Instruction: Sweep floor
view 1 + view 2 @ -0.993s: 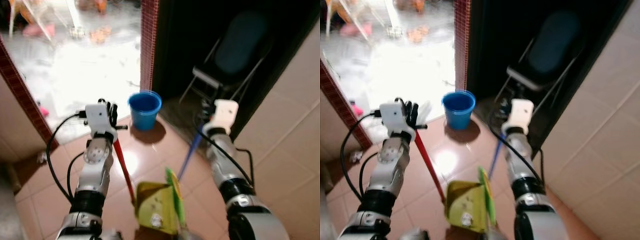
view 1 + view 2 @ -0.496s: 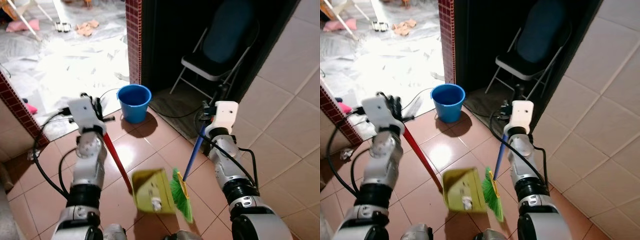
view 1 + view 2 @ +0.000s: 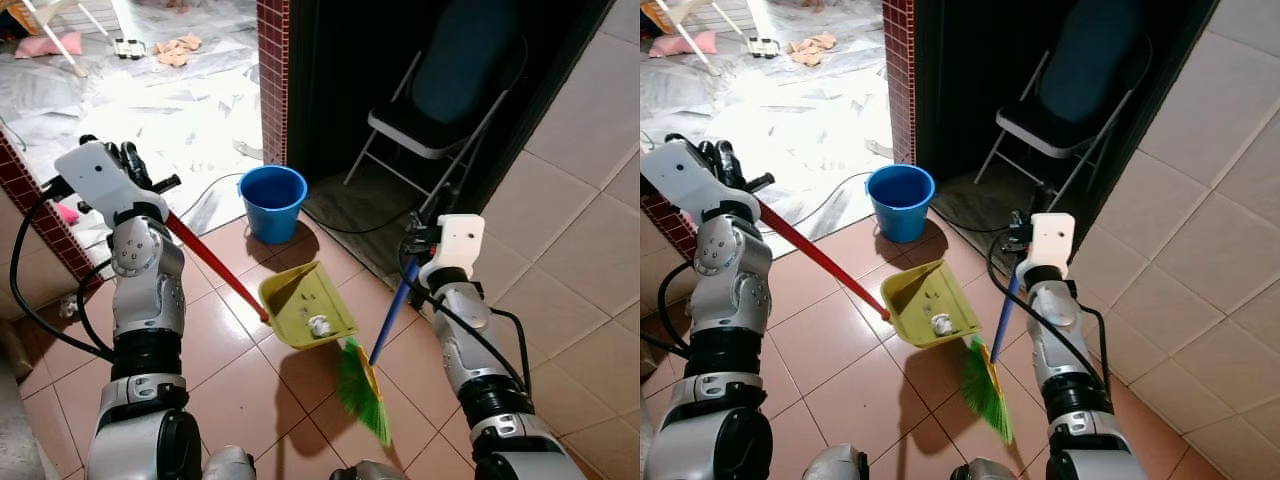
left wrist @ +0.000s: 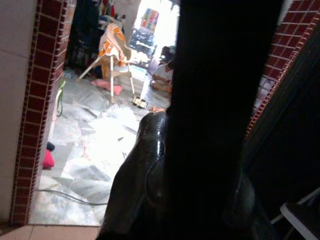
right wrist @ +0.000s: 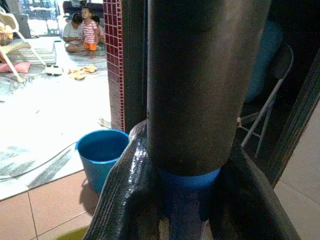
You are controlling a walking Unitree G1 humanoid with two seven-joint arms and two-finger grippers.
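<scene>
A: Start at the hands. What is the left gripper (image 3: 135,165) doing?

B: Its black fingers (image 4: 145,170) are clamped around the dustpan's red handle (image 3: 215,268), up at about ten o'clock in the head view. The handle slopes down from there toward the centre.

A: And the pan itself?

B: The yellow dustpan (image 3: 305,304) sits near the middle, tilted, with a small pale crumpled scrap (image 3: 319,325) lying inside it.

A: The right gripper (image 3: 412,245)?

B: Closed on the blue broom handle (image 3: 390,318); in the right wrist view the fingers (image 5: 125,190) hug the blue shaft on both sides. It is at roughly three o'clock from the pan.

A: Where does the broom end?

B: The green bristle head (image 3: 362,391) is at about five o'clock from the pan, just beside its lower edge, over the brown floor tiles (image 3: 235,390). Whether the bristles touch the floor I cannot tell.

A: What lies further out?

B: A blue bucket (image 3: 272,202) stands at twelve o'clock from the pan, near a red tiled pillar (image 3: 272,70). At one to two o'clock a dark folding chair (image 3: 440,100) stands in a shadowed recess. At eleven o'clock is a bright room whose floor is pale marble (image 3: 170,100), with a black cable (image 3: 215,185) trailing over it. The right wrist view shows people (image 5: 85,32) sitting far back in that room
</scene>
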